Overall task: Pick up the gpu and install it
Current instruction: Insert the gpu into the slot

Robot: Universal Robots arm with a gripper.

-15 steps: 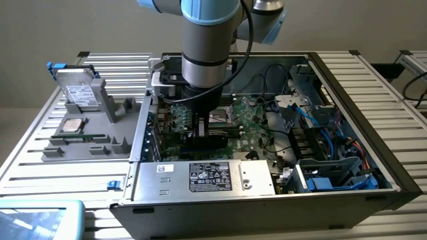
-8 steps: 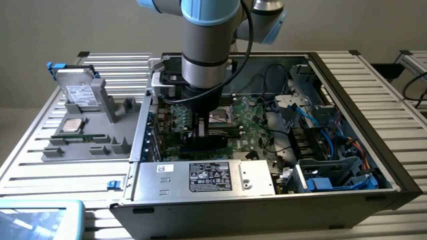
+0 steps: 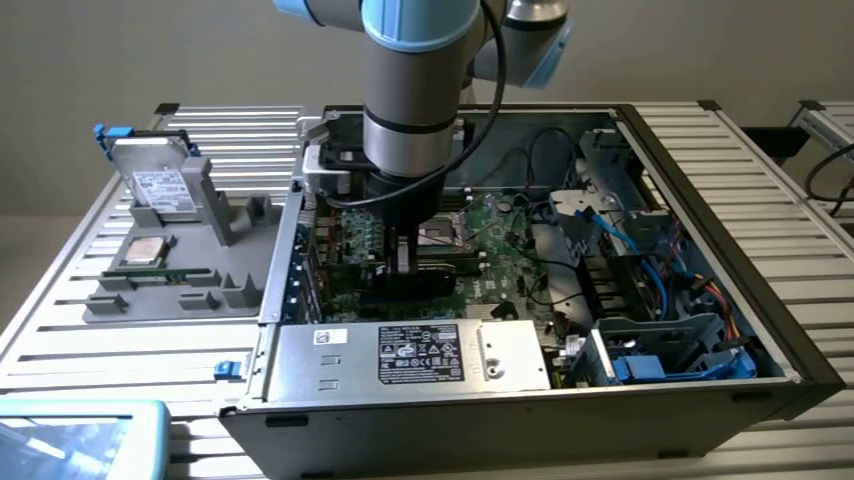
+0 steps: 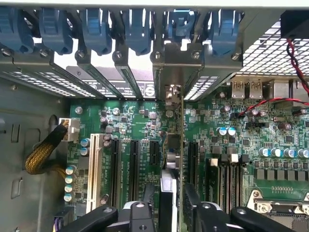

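A slatted metal table [image 3: 747,150] carries an open computer case [image 3: 747,330] and grey tray [image 3: 254,250].

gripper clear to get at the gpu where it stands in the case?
Probably yes. The gripper hangs directly over the gpu, which stands on edge among the motherboard slots, and nothing sits between them. The neighbouring slots look bare.

One robot arm [image 3: 407,90] stood over one open computer case [image 3: 747,300]. Inside it was one power supply [image 3: 400,355] at the lower centre of the exterior view. On the one grey tray [image 3: 174,300] at the left were one hard drive [image 3: 158,185] and one processor [image 3: 144,250]. Six blue slot clips [image 4: 96,29] lined the top of the wrist view, and one white slot [image 4: 92,171] stood lower left.
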